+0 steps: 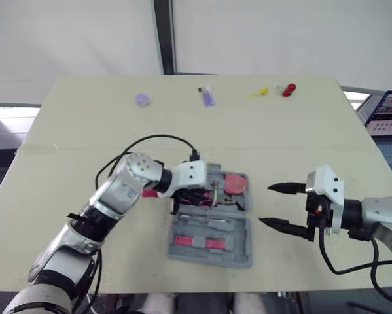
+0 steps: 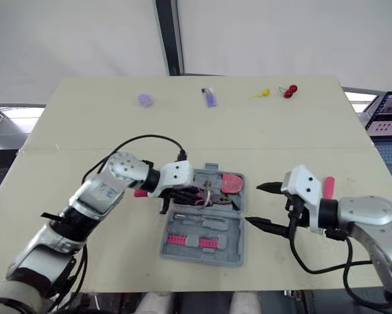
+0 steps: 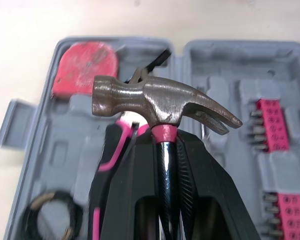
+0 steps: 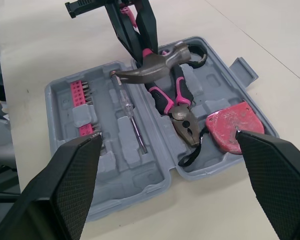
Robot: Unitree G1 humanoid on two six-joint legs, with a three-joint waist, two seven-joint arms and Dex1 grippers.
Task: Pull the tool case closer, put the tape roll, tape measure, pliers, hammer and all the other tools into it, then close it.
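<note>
The grey tool case [image 1: 241,256] lies open in the middle of the table. My left gripper [image 3: 169,192] is shut on the shaft of the hammer [image 3: 160,102], whose steel head hovers over the case's far half. In that half lie the pink-handled pliers [image 4: 177,105], the red tape measure [image 4: 232,125] and a black tape roll [image 3: 52,217]. A screwdriver [image 4: 129,112] and pink bit holders [image 1: 199,241] sit in the near half. To the right of the case my right gripper [image 1: 267,204] is open, with nothing between its fingers.
Along the table's far edge lie a purple disc [image 1: 142,99], a small purple bottle [image 1: 208,97], a yellow piece [image 1: 258,92] and a red piece [image 1: 288,89]. A screen [image 1: 387,112] stands beyond the right edge.
</note>
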